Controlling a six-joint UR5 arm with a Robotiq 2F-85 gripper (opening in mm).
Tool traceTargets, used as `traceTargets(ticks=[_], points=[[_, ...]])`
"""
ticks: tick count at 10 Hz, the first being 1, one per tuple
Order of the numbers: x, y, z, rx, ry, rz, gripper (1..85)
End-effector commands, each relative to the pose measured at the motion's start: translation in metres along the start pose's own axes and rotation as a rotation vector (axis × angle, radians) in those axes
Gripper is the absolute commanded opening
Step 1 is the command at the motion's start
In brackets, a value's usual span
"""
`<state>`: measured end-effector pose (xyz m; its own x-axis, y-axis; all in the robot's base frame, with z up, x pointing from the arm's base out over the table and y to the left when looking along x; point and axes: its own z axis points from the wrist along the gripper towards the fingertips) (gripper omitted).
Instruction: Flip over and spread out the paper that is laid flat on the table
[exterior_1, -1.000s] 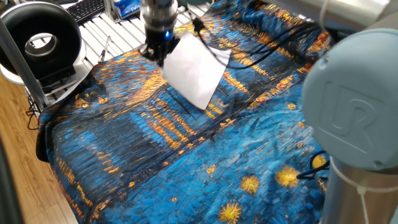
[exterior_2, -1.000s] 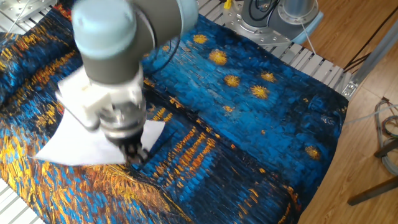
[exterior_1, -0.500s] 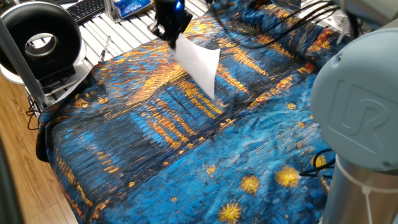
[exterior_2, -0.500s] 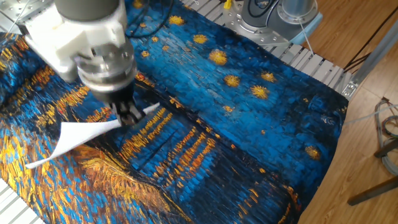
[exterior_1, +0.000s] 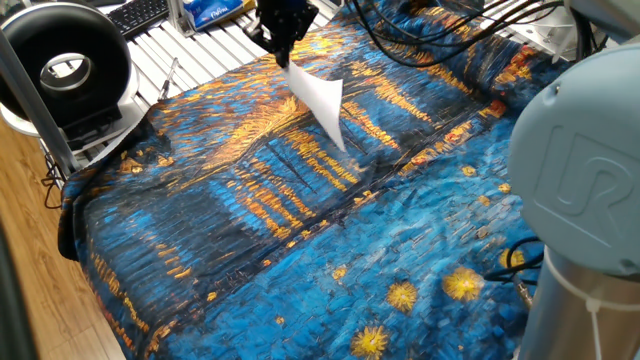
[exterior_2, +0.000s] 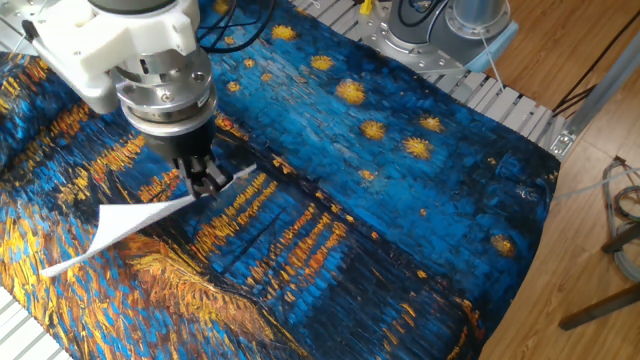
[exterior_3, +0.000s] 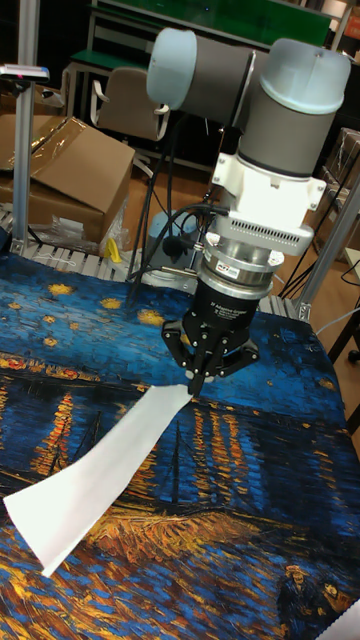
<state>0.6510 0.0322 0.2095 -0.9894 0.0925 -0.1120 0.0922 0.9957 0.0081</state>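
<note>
The white paper (exterior_1: 322, 103) hangs by one edge above the blue and orange table (exterior_1: 300, 230). My gripper (exterior_1: 283, 60) is shut on that edge. The other fixed view has the gripper (exterior_2: 212, 184) pinching the sheet's upper end while the paper (exterior_2: 125, 222) droops toward the left. From the tall fixed view the gripper (exterior_3: 195, 385) points straight down and the paper (exterior_3: 95, 474) trails down and left, its low end near or on the cloth (exterior_3: 250, 520).
A black ring-shaped device (exterior_1: 68, 65) on a white base and a keyboard (exterior_1: 140, 14) sit on the slatted surface at the left. Cables (exterior_1: 440, 35) lie across the cloth's far side. The arm's grey base (exterior_1: 585, 190) fills the right foreground.
My gripper has carried the held edge up and away from the near edge. The sheet, earlier showing its broad face, now hangs nearly edge-on.
</note>
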Motion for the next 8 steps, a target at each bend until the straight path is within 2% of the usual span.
traceTargets(ticks=[1, 2, 4, 6, 8], points=[[-0.021, -0.002, -0.003, 0.002, -0.084, 0.021, 1.0], [-0.031, -0.003, -0.004, 0.007, -0.119, 0.014, 1.0], [-0.038, -0.004, -0.005, 0.013, -0.149, -0.004, 1.0], [-0.041, -0.002, -0.005, 0.005, -0.157, -0.015, 1.0], [-0.042, -0.006, -0.006, 0.021, -0.161, -0.049, 1.0]])
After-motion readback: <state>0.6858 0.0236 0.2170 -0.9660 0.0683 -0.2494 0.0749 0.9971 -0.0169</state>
